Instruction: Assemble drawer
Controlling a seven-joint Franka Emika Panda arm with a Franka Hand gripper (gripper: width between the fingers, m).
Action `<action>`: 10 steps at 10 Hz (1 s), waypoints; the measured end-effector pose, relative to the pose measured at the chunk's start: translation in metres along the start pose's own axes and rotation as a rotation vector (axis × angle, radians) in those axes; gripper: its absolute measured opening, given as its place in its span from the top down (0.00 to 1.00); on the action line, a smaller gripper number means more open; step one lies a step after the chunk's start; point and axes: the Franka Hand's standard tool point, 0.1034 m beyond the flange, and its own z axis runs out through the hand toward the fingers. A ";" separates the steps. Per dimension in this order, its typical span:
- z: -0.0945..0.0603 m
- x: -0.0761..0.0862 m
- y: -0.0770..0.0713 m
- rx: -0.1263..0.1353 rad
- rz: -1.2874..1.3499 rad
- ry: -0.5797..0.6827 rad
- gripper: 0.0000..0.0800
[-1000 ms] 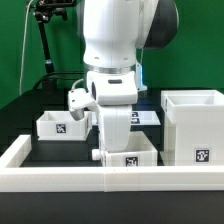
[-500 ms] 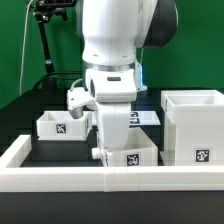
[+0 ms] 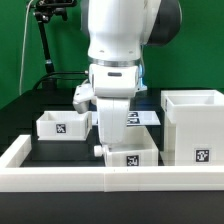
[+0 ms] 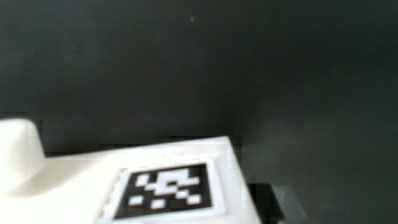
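arm [image 3: 120, 50] is still over near tray [image 3: 146, 157].

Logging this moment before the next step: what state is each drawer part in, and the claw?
Shell: standing upright, apart from both trays, no tray in it.
Far tray: open side up, untouched.
Near tray: open side up, beside the rim wall, under the claw.
Claw: lowered at the near tray; fingertips hidden, open or shut unclear.
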 end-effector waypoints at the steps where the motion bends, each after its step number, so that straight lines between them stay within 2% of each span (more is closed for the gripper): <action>1: -0.002 0.005 0.001 -0.002 0.011 0.000 0.91; 3: -0.003 0.010 0.003 -0.005 0.018 -0.001 0.93; 6: -0.003 0.009 0.003 -0.005 0.019 0.000 0.93; 7: -0.003 0.009 0.003 -0.005 0.020 -0.001 0.86; 8: -0.003 0.009 0.003 -0.004 0.020 -0.001 0.65; 9: -0.001 0.009 0.002 -0.003 0.020 0.000 0.65; 10: 0.004 0.010 0.000 0.003 0.018 0.001 0.41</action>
